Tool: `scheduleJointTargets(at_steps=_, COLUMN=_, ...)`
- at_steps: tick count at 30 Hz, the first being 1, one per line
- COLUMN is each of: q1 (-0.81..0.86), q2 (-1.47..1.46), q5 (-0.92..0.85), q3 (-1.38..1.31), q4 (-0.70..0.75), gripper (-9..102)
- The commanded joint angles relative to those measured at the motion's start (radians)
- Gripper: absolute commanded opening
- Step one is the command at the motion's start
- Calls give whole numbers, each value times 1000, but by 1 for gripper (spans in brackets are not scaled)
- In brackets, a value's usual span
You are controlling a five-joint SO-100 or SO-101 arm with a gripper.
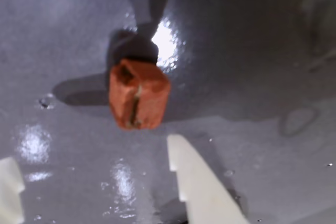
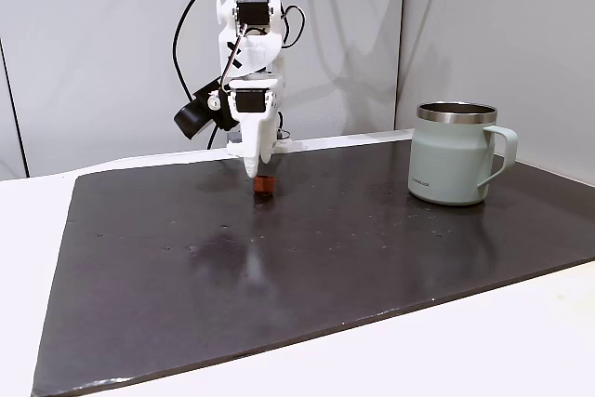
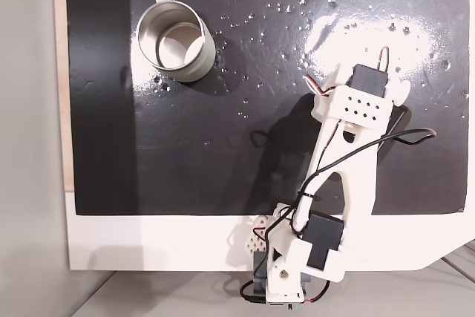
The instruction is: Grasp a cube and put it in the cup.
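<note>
Glossy black matting (image 2: pixel 307 267) is covering the white desk (image 2: pixel 521 341) I am working on. I am holding my hand (image 1: pixel 100 182) spread wide and empty, its two white fingers (image 1: pixel 202 182) hanging just above the tiny red-orange block (image 1: pixel 139 94), which is lying on the mat just beyond the fingertips in the wrist view. Well apart, the pale grey-green steel-rimmed mug (image 2: pixel 456 155) is standing upright, right of me in a fixed view.
</note>
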Motion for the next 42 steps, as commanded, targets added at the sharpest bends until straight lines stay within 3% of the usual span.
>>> scheduleJointTargets(at_steps=1, q1=-11, q2=-2, q5=-9, q3=2, q4=-28, gripper=31)
scheduleJointTargets(at_steps=14, q1=-51, q2=9, q5=-40, q3=121, q4=-107, gripper=31)
scheduleJointTargets(at_steps=34, q1=-15, q2=-23, q5=-83, q3=160, q4=-118, gripper=29)
scheduleJointTargets(at_steps=42, q1=-11, q2=-23, q5=-80, q3=160, q4=-123, gripper=19)
